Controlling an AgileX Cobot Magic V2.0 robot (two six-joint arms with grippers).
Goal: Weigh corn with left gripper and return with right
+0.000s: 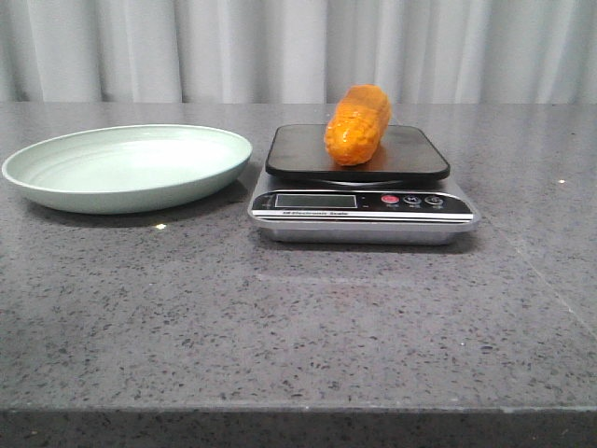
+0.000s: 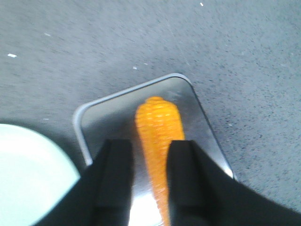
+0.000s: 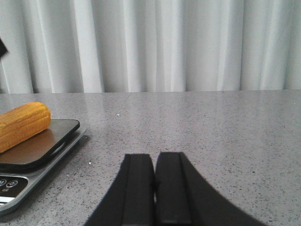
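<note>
Corn [image 1: 357,124] lies on its side on the black platform of a scale [image 1: 362,210], which sits on the grey speckled table [image 1: 298,327] right of centre as the robot faces. The cob points roughly front to back, its blunt near end toward the scale's display. Just left of the scale, close beside it but apart as far as I can see, sits a pale green plate [image 1: 56,182] with nothing in it. White curtains [image 1: 298,47] hang behind the table.

No arm shows in the front view. From the left wrist camera, the left gripper [image 2: 148,183] hangs above the scale with its two black fingers [image 2: 115,179] spread. The corn [image 2: 157,132] shows between them, lying on the platform below. I cannot tell whether either finger touches the cob; a strip of platform shows between it and the one finger, while the other overlaps its edge in the picture. The claw is not closed on it. That picture is blurred.

From the right wrist camera, the right gripper [image 3: 154,188] has its fingers pressed together with only a thin seam between them, holding nothing. It points across bare table toward the curtains, with the scale and corn [image 3: 21,125] off to one side, well apart from it.
</note>
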